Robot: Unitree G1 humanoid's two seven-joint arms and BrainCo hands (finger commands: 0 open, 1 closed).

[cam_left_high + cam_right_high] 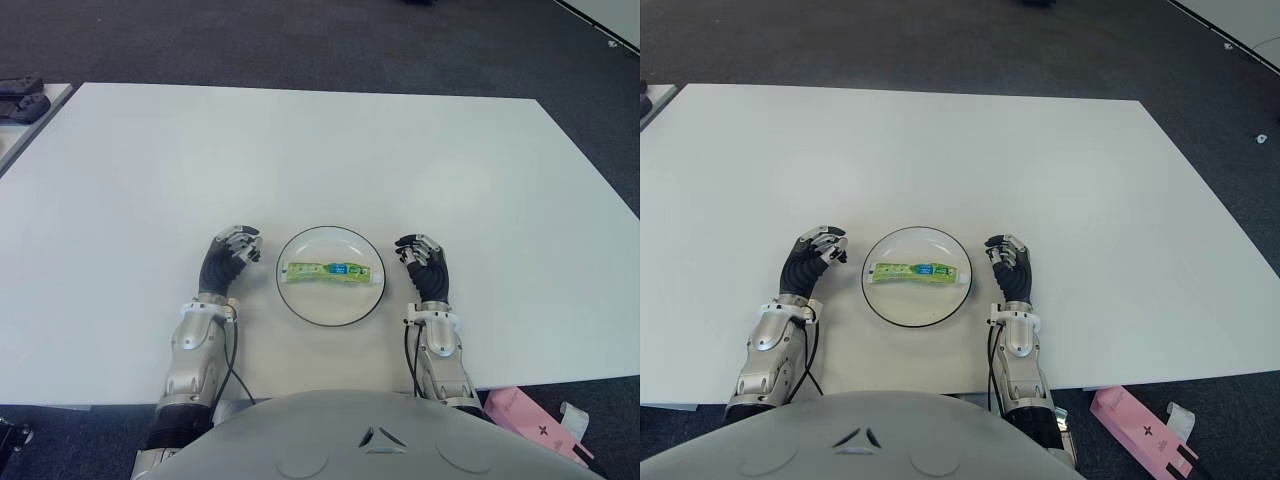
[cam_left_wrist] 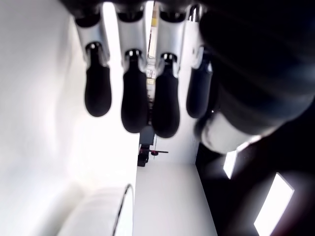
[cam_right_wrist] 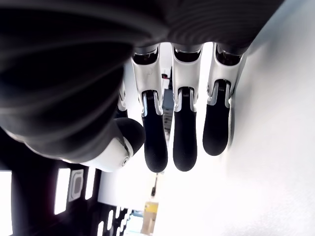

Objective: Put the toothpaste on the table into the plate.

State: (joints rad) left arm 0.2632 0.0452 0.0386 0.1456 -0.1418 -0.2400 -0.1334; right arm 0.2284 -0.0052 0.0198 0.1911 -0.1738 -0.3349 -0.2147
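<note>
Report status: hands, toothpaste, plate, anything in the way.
Left hand left of plate, right hand right of it, both mostly closed, holding nothing. Toothpaste lies flat in plate. White table otherwise bare; nothing in the way.

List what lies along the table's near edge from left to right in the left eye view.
left hand → plate, with the toothpaste lying in it → right hand. Both hands hold nothing, one beside the plate on each side, on the white table.
</note>
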